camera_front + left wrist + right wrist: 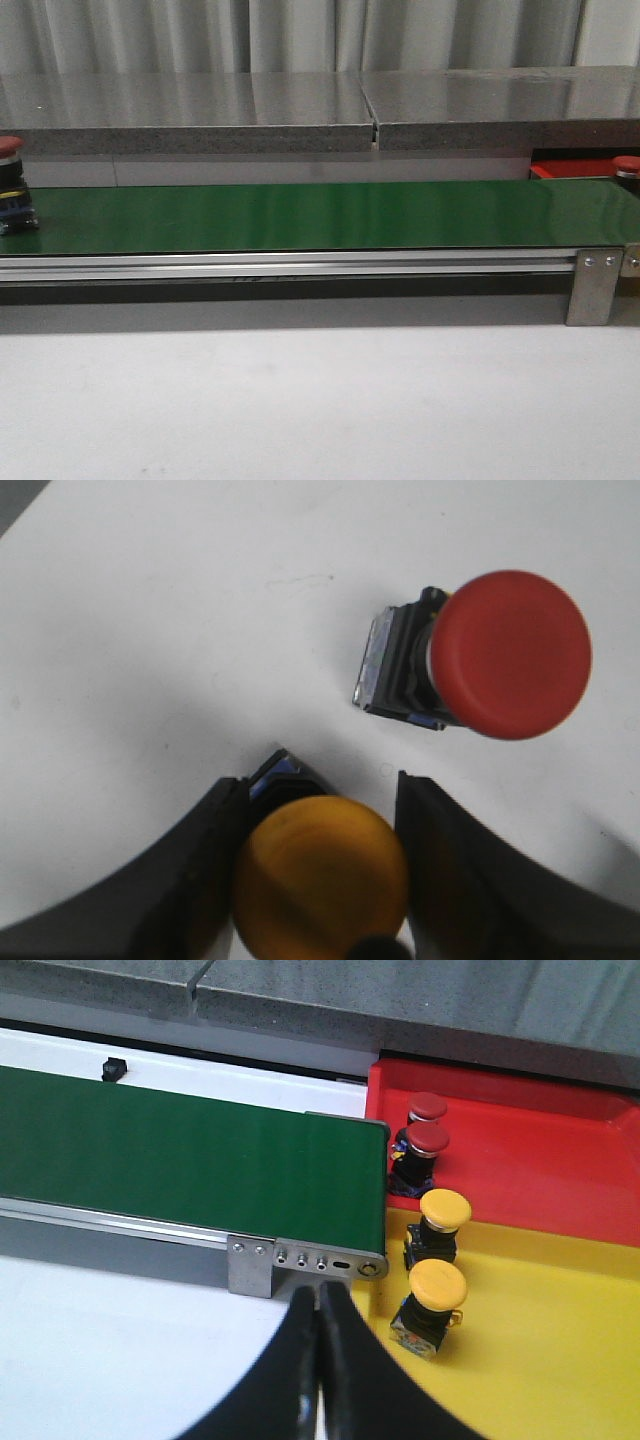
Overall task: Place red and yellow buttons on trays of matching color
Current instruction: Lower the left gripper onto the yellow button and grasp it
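In the left wrist view my left gripper is shut on a yellow button, with a black finger against each side of its cap. A red button stands upright on the white table just beyond. In the right wrist view my right gripper is shut and empty, beside the belt's end. Ahead of it, two red buttons stand on the red tray and two yellow buttons on the yellow tray. Another red button rides the belt's far left.
The long green belt on its aluminium frame crosses the front view. A grey stone shelf runs behind it. The red tray shows at the belt's right end. White table lies in front.
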